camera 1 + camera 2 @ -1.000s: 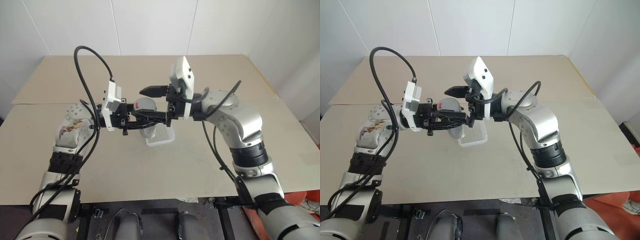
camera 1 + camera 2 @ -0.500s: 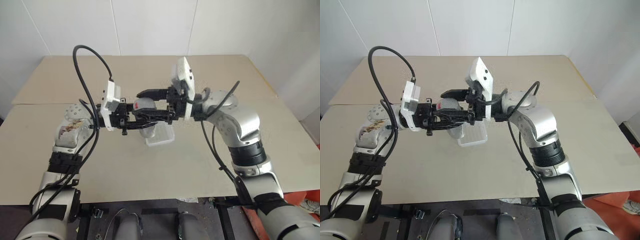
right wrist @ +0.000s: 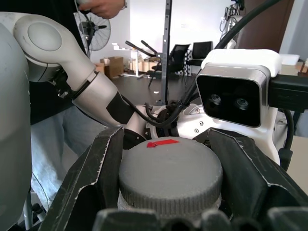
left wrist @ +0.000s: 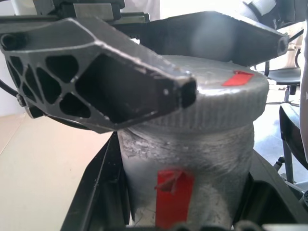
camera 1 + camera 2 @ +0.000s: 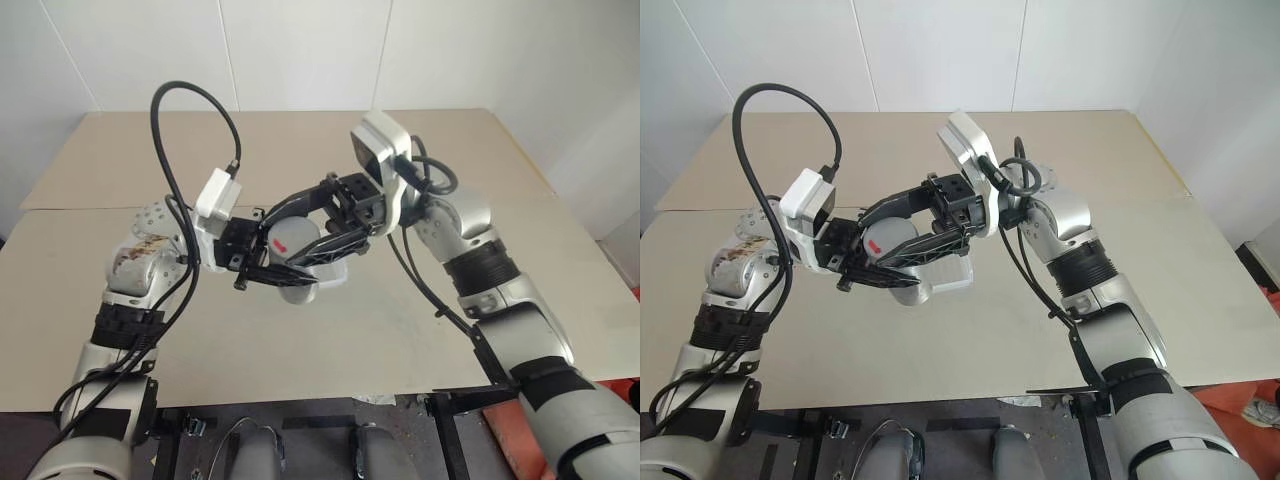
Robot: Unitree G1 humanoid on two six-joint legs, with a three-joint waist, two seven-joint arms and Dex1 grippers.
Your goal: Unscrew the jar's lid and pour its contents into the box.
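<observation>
Silvery-grey jar [image 5: 290, 290], held above the desk [image 5: 400, 320], sits clamped in the left tool [image 5: 300, 272]; the right tool [image 5: 300, 225] grips its lid [image 3: 170, 174], over the box [image 5: 333, 275].

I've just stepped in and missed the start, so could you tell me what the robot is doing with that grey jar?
The left gripper is shut on the jar, holding it up above the table. The right gripper has its two black fingers set either side of the lid, which is on the jar, red patch up. The white box lies on the table just below and behind the jar, partly hidden. Nothing has been poured yet.
</observation>
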